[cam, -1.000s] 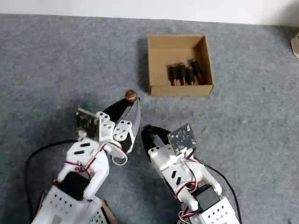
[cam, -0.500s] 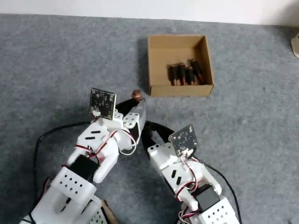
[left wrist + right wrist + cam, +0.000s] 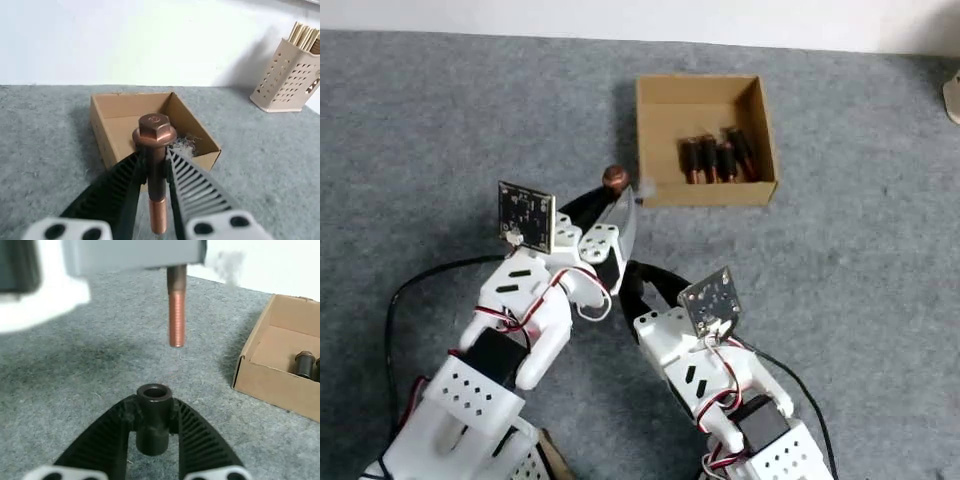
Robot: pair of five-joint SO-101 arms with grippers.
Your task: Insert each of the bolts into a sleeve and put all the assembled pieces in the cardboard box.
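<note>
Left gripper [image 3: 155, 156] on bolt [image 3: 154, 134] (above sleeve [image 3: 152, 417])

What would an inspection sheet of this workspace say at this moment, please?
Surface: grey felt-like mat, flat.
Job's things: copper bolt upright, held higher than dark sleeve, apart; cardboard box holds several assembled pieces.
Clutter: small brown scrap at the mat's near edge.
Grippers: left gripper shut on bolt; right gripper shut on sleeve.
Cables: black cables loop beside each arm; red and white wires on both.
Surroundings: white wall; beige perforated holder with sticks.
</note>
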